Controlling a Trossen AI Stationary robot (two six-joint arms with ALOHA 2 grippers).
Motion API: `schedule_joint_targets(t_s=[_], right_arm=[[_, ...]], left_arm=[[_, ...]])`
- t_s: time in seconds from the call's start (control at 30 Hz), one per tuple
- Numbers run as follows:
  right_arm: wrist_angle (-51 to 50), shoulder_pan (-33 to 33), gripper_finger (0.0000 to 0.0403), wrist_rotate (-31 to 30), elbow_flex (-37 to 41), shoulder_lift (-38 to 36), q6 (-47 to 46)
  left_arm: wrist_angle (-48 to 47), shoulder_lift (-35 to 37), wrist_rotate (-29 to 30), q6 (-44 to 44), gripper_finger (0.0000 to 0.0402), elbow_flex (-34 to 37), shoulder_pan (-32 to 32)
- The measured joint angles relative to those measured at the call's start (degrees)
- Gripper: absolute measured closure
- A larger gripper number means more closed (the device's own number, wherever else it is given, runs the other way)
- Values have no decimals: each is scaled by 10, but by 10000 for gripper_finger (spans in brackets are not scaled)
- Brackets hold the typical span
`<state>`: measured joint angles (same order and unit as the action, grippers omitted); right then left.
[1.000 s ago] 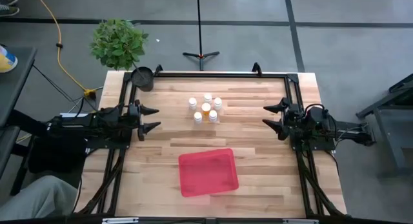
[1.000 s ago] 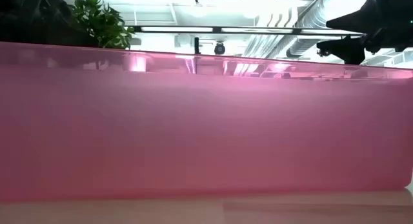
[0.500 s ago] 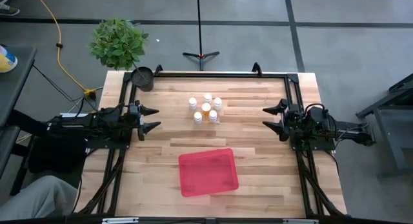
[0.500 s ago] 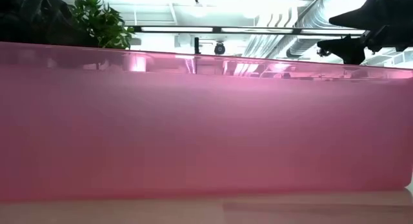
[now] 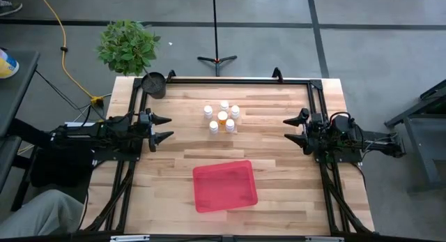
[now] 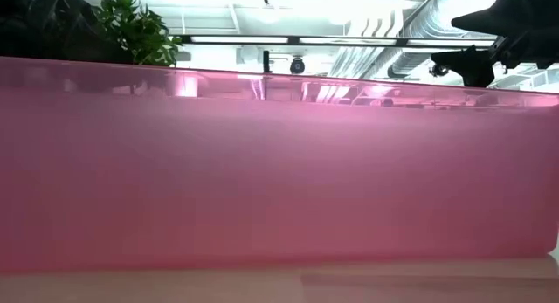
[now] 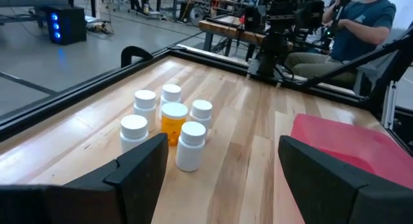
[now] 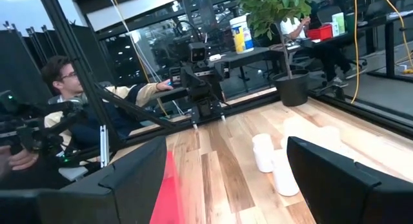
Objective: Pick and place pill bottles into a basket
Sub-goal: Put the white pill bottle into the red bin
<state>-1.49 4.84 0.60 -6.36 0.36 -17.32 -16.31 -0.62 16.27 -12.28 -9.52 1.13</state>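
Five small white-capped pill bottles (image 5: 221, 118) stand upright in a tight cluster on the wooden table, toward its far middle, with one amber bottle (image 7: 173, 121) at the centre. They also show in the right wrist view (image 8: 277, 161). The red basket (image 5: 224, 186) sits on the table near its near edge, and its wall fills the low view (image 6: 279, 163). My left gripper (image 5: 169, 128) is open and empty, to the left of the bottles. My right gripper (image 5: 286, 129) is open and empty, to their right, above the table (image 6: 444, 48).
A small round black pot (image 5: 154, 83) stands at the table's far left corner, with a leafy plant (image 5: 127, 45) growing in it. Black frame rails (image 5: 230, 79) run along the table's edges. A seated person (image 7: 361, 17) shows beyond the right arm, another (image 8: 64, 88) beyond the left.
My right gripper has shifted a little toward the table's near edge, still open. The bottles and the basket stand as before.
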Motion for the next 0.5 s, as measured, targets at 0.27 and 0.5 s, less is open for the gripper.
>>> schedule_joint_targets(t_s=[0.27,0.5], right_arm=[[0,0,91,-9,0,1,18],[-28,0,91,-35,-48,40,48]], left_arm=[[38,0,-15,67,73,0,0],[44,0,-4,80,73,0,0]])
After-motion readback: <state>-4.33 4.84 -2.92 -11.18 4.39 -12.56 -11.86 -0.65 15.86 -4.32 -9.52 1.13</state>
